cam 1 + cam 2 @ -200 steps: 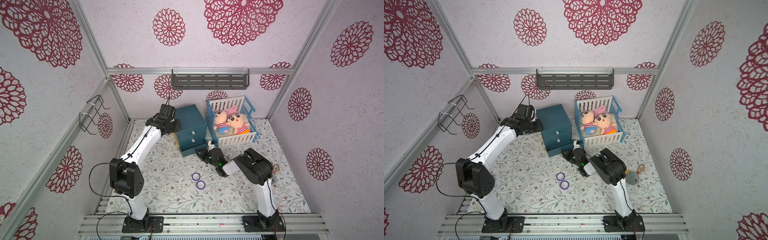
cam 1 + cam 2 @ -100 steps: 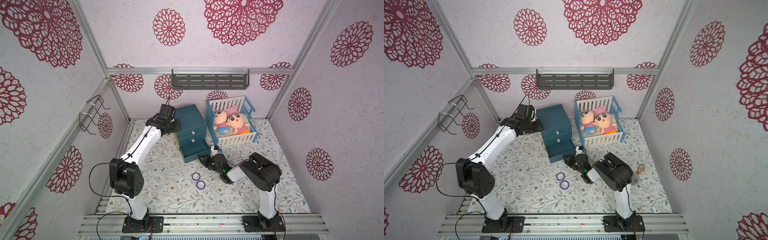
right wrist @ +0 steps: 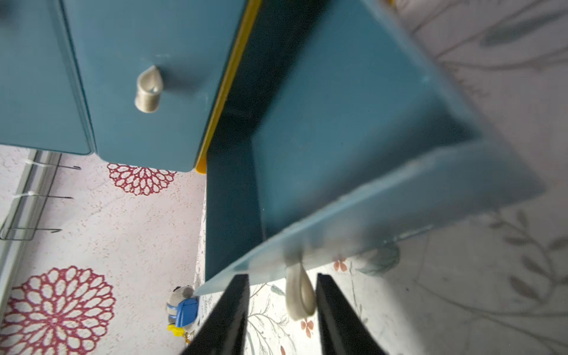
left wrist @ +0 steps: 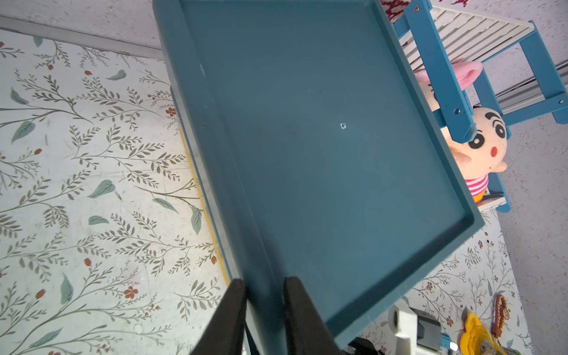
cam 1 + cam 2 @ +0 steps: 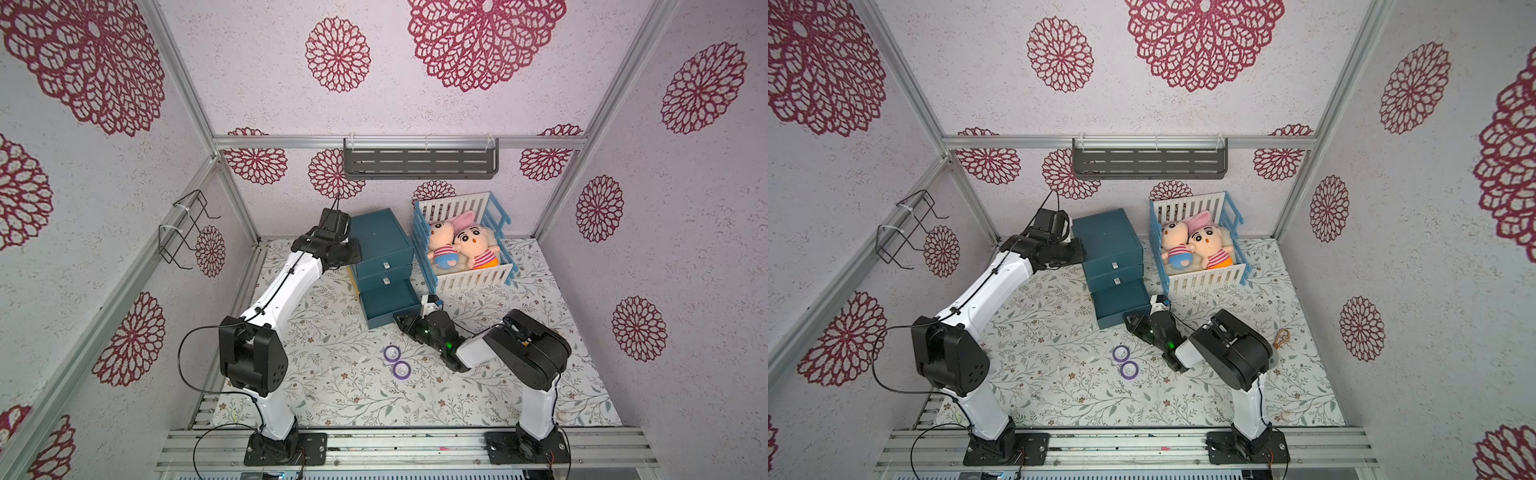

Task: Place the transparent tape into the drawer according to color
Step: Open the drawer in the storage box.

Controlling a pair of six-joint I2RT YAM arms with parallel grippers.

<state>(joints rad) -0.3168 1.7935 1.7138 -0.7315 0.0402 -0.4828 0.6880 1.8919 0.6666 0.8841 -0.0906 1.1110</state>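
Purple tape rolls [image 5: 391, 353] [image 5: 401, 369] two, drawers [image 5: 386, 303] three, left pincer [image 4: 264, 281] clamping cabinet rim [image 4: 215, 153], right pincer [image 3: 282, 276] apart

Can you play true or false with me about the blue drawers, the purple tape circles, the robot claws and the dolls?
1. The bottom drawer of the cabinet is pulled out. True.
2. The two purple tape rolls lie inside it. False: they lie on the mat in front of it.
3. The right claw squeezes the loop handle. False: its fingers stand apart, one on each side of the handle.
4. The left claw grips the cabinet's top rim. True.
5. The crib holds three toys. False: it holds two plush dolls.
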